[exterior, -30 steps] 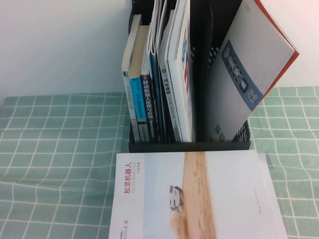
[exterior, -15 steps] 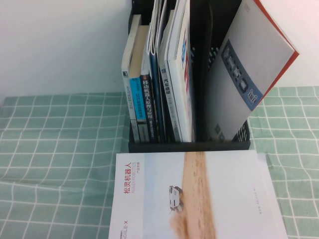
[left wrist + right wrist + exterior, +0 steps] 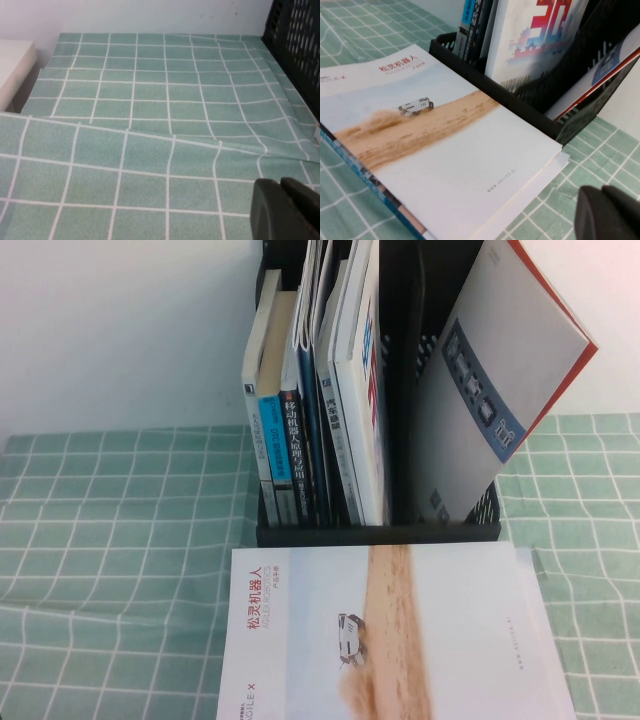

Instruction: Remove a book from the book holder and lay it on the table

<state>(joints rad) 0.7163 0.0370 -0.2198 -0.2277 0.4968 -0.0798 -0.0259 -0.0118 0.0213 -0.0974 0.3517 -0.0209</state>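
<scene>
The book point(image 3: 400, 635), white with a sandy tan band, a tiny white vehicle and a red title, lies flat on the table point(image 3: 110, 540) just in front of the black book holder point(image 3: 380, 533). It also shows in the right wrist view point(image 3: 435, 135), resting on other thin booklets. My right gripper point(image 3: 602, 192) is shut and empty, above the cloth beside the book's corner and apart from it. My left gripper point(image 3: 281, 182) is shut and empty over bare cloth, left of the holder's perforated side point(image 3: 295, 45). Neither gripper shows in the high view.
Several upright books point(image 3: 320, 410) fill the holder's left compartment. A grey-covered, red-edged book point(image 3: 495, 380) leans rightward out of the right compartment. A white wall stands behind. A pale block point(image 3: 12, 65) sits beyond the cloth's far left edge.
</scene>
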